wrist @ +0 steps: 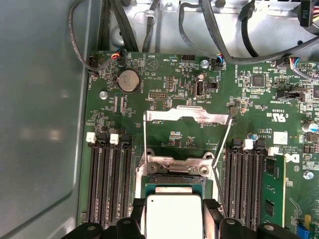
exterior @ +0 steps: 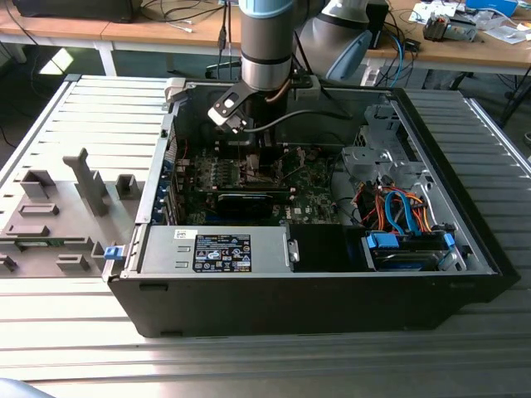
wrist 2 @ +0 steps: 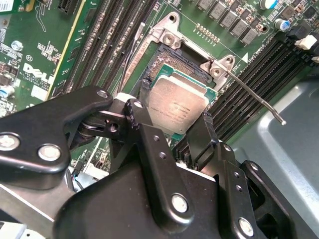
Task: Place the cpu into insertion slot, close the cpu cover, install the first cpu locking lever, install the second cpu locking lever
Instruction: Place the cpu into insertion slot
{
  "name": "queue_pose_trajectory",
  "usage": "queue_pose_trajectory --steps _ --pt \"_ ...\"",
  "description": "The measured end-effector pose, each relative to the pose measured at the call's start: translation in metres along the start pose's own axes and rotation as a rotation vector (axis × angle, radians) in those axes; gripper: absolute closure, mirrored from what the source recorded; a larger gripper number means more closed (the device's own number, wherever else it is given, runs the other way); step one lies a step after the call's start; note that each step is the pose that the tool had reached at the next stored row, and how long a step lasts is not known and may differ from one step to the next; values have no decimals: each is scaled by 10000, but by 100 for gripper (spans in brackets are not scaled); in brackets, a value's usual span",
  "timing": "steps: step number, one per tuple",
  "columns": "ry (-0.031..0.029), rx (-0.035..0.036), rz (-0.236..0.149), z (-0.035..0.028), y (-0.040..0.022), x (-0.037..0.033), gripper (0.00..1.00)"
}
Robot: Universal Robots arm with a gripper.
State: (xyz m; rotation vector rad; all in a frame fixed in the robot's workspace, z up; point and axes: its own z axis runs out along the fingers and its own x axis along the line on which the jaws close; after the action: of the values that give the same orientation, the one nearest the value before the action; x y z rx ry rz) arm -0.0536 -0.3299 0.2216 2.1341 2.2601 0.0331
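Cpu (wrist 2: 177,107) in narrow grip of tool (wrist 2: 169,118); just above insertion slot (wrist 2: 174,63)

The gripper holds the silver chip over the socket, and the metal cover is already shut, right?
No. The cpu cover is swung open, as the first wrist view shows; the gripper does hold the cpu over the insertion slot.

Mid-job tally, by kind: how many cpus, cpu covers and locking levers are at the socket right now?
cpu: 1
cpu cover: 1
locking levers: 2
Total: 4
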Motion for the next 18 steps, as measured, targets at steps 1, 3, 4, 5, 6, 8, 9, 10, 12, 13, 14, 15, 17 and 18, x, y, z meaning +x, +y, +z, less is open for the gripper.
queue_pose_trajectory --steps 1,3,4,5,6,8,9,10,12,13,14,15,17,18 --pt "-2 1 0 3 0 0 46" --pt "-3 1 0 7 0 0 46" --pt "-3 1 0 10 0 0 46" --pt "-5 1 0 12 -1 0 46" --pt "-5 1 0 13 0 0 46" --pt "-6 0 0 21 -1 0 46" --pt "-6 1 0 27 -1 0 46" --pt "-6 1 0 30 -1 0 46" --pt "-19 0 0 36 -1 1 46" --pt "-30 2 0 39 -2 1 46" --pt "-39 3 -2 45 -2 1 46" --pt "-43 2 -1 50 -2 1 46" --pt "-55 3 16 62 -2 1 46" --pt "-60 4 21 67 -3 1 46"
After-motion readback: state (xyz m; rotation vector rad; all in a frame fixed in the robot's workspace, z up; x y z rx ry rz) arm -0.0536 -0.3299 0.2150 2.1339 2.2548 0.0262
